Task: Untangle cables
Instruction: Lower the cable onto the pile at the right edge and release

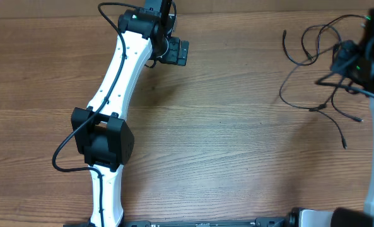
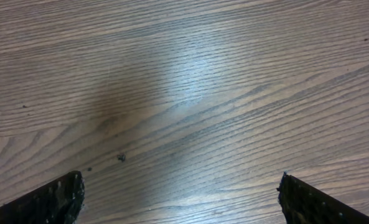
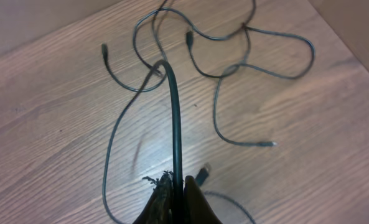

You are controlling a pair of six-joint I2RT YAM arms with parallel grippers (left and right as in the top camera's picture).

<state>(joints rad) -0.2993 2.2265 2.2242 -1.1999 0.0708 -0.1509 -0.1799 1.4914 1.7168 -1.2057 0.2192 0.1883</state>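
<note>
Well, thin black cables [image 3: 175, 124], loosely looped on grained wood [image 3: 53, 130], one tight between right fingers [image 3: 200, 200] (left fingers [image 2: 47, 202] wide, empty).

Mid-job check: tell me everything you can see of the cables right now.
The cables are thin, dark, flexible cords with small plug ends, one silver-tipped. They lie in loose, overlapping loops on the right side of the wooden table, crossed over each other rather than separated. One strand rises in a loose arc from the pile into the shut right tool; the others lie slack on the wood.
</note>
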